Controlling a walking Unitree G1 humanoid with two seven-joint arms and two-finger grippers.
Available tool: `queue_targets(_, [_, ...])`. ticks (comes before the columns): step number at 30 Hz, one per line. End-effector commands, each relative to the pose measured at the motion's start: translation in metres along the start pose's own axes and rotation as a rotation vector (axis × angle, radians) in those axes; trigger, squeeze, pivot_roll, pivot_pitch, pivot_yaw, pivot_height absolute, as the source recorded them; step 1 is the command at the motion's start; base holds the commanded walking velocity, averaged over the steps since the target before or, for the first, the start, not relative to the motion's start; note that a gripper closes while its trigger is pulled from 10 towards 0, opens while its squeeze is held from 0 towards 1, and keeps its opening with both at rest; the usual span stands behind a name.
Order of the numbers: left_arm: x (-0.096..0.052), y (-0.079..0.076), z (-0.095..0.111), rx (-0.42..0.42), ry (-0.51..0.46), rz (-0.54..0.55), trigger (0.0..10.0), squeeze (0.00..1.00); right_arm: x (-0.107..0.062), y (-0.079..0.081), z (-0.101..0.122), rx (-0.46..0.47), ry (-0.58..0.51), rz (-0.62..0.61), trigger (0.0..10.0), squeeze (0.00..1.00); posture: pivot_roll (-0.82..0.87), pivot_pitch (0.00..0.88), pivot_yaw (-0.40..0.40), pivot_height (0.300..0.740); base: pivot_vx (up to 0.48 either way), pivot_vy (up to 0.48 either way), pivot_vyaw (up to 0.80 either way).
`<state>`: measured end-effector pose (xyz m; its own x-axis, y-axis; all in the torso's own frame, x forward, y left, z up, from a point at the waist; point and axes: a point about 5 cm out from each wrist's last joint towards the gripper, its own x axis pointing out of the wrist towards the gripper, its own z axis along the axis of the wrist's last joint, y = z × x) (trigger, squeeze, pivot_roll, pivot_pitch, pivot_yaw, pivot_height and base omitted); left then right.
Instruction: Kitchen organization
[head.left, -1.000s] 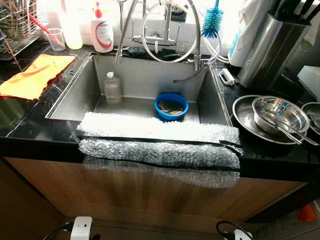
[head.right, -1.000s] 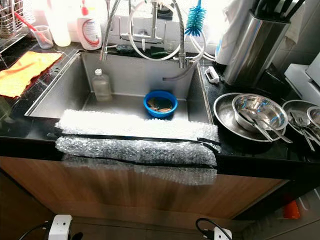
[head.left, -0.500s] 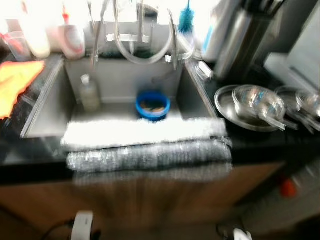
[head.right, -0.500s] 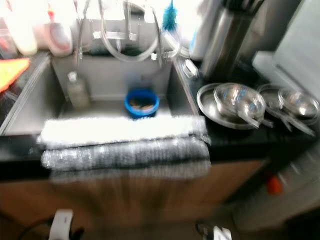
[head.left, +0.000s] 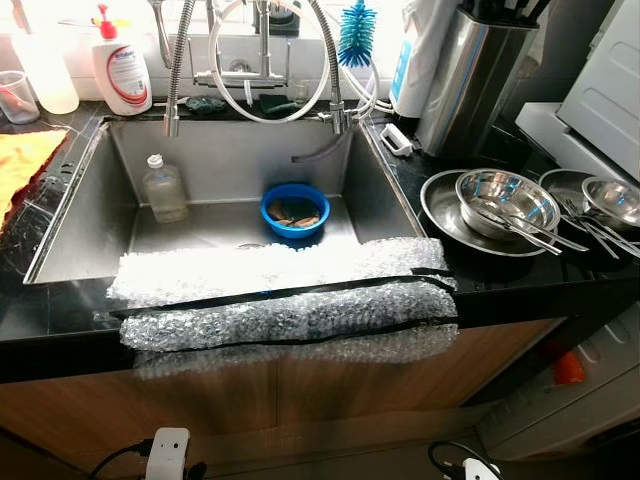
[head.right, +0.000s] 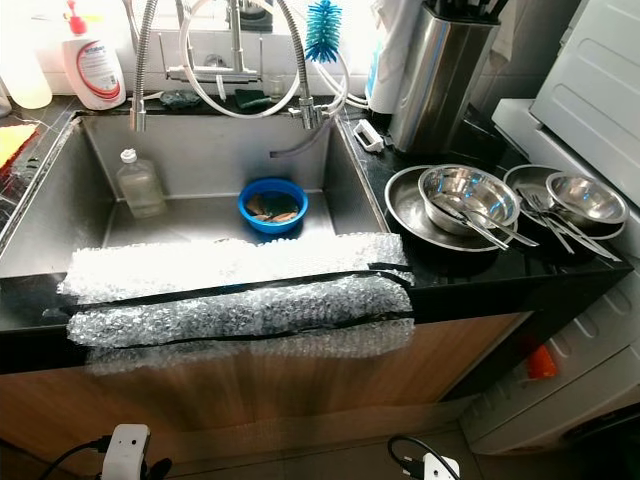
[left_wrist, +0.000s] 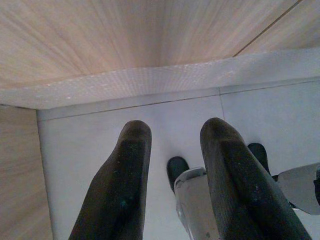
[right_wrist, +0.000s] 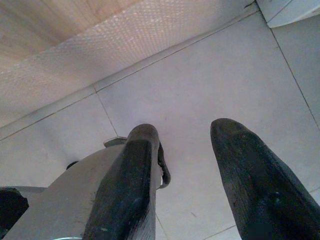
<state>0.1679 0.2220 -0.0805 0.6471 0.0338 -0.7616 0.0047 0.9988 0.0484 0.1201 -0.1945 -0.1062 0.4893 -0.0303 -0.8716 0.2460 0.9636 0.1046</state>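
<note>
I see a round blue plastic bowl (head.left: 294, 209) in the grey steel sink (head.left: 90, 205), clear silvery bubble wrap with black stripes (head.left: 285, 300), glossy black countertop (head.left: 520, 275), orange cloth (head.left: 20, 160) far left, shiny steel bowls (head.left: 505, 195) right, blue bristle brush (head.left: 356, 20).

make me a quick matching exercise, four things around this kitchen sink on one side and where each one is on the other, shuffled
Things:
1. small blue plastic bowl
2. white soap pump bottle with a red top
3. sheet of clear bubble wrap
4. shiny steel mixing bowl holding utensils

Places:
A. draped over the sink's front edge
B. on the back counter, left of the tap
C. on the floor of the steel sink
D. stacked on a steel plate, right of the sink

Pairs: 1-C, 2-B, 3-A, 4-D
</note>
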Motion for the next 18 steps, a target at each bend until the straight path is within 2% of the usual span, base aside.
queue_targets(1, [-0.0005, -0.0009, -0.0023, 0.002, 0.008, -0.005, 10.0, 0.0, -0.0001, -0.0014, 0.0014, 0.002, -0.01, -0.007, 10.0, 0.0, -0.05, 0.0, -0.073, 0.74, 0.0, 0.375, -0.56])
queue_targets(3, [-0.0005, -0.001, -0.0016, 0.011, 0.002, -0.009, 10.0, 0.0, 0.0, -0.0008, 0.0016, 0.002, -0.011, -0.006, 10.0, 0.0, -0.05, 0.0, -0.073, 0.74, 0.0, 0.27, -0.56])
queue_targets(18, [-0.0006, -0.0011, -0.0016, 0.032, 0.002, -0.02, 10.0, 0.0, 0.0007, 0.0032, 0.0026, 0.0, -0.019, 0.004, 10.0, 0.0, -0.04, 0.0, -0.07, 0.74, 0.0, 0.0, -0.55])
